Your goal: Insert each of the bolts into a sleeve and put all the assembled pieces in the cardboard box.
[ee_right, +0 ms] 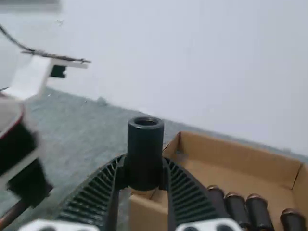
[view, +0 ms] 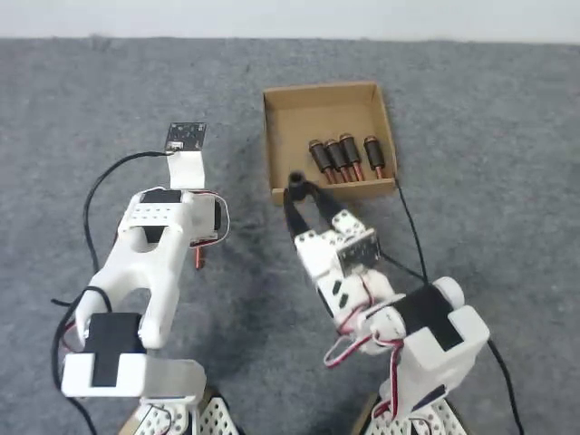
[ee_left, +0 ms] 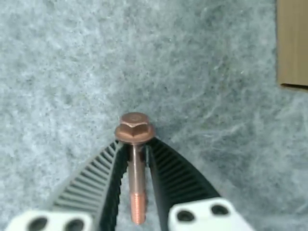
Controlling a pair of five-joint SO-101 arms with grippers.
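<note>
— What sort of place is this?
— A robotics lab bench, I'd say. 2 white arms stand at the bottom of the high view, left arm (view: 149,272) lower left and right arm (view: 426,335) lower right, each trailing loose cable (view: 412,231).
— And around them?
— Grey felt (view: 507,136) covers the table, a bare white wall (view: 290,18) runs along the top edge, and a box (view: 304,113) of parts sits at upper centre.

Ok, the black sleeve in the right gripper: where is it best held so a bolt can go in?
Across its round body, below the mouth, jaws closing from two opposite sides. The sleeve stands upright in the right gripper with its open bore uppermost, so a side grip probably leaves that end free for the bolt.
</note>
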